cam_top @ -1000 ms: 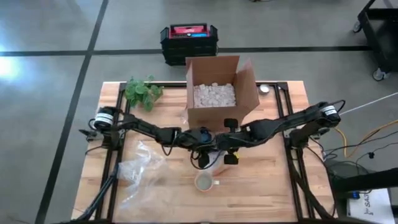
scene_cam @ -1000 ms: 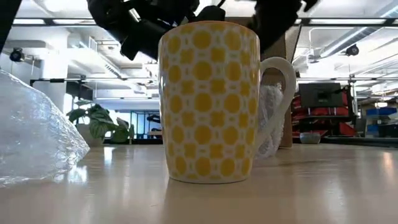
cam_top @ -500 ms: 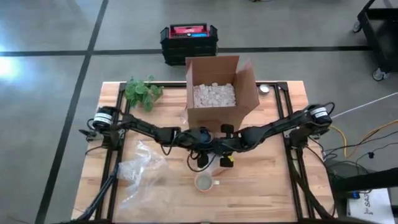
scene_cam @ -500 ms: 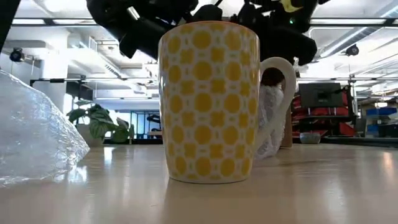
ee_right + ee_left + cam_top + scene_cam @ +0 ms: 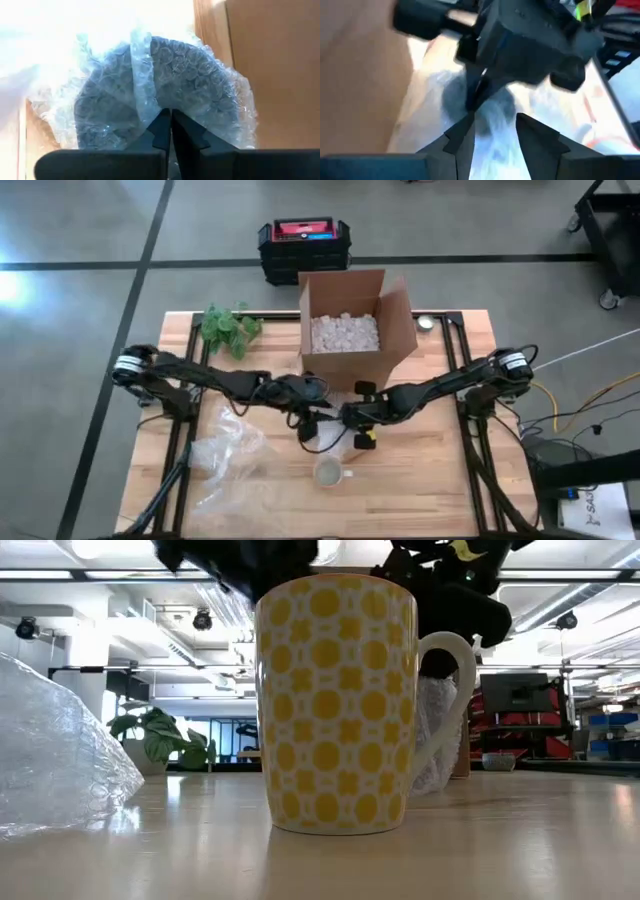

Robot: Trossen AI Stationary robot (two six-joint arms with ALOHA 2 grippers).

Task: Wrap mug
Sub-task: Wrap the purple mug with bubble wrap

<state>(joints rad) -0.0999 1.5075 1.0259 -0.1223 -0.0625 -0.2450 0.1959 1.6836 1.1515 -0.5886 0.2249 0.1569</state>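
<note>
— Two grippers are meeting over the table's middle, yes?
— Yes. Right gripper (image 5: 352, 420) is reaching in from its side, and its fingers (image 5: 165, 131) are pressing together on a fold of bubble wrap (image 5: 165, 90), pinching the sheet between them.
— And the left one?
— Left gripper (image 5: 306, 418) is facing it, nearly touching. In its own wrist view its fingers (image 5: 465, 137) are standing apart with wrap lying in the gap; they are not closing on anything.
— Where is the mug sitting?
— Mug (image 5: 328, 472) is standing upright on the table (image 5: 420, 480), just below the two grippers in the overhead view, closer to the table's front edge than either. Nothing is touching it. From the low camera it is filling the frame, yellow-patterned, handle to the right, with the dark arms hanging above and behind.
— Any more wrap?
— Loose wrap (image 5: 225, 460) is lying crumpled off to the left gripper's outer side, apart from the mug.
— And beyond the grippers?
— Box (image 5: 355, 330) is sitting open right behind them, holding white packing fill. Plant (image 5: 228, 328) is lying farther out, beyond the left arm. Crate (image 5: 304, 245) is resting on the floor past the table.
</note>
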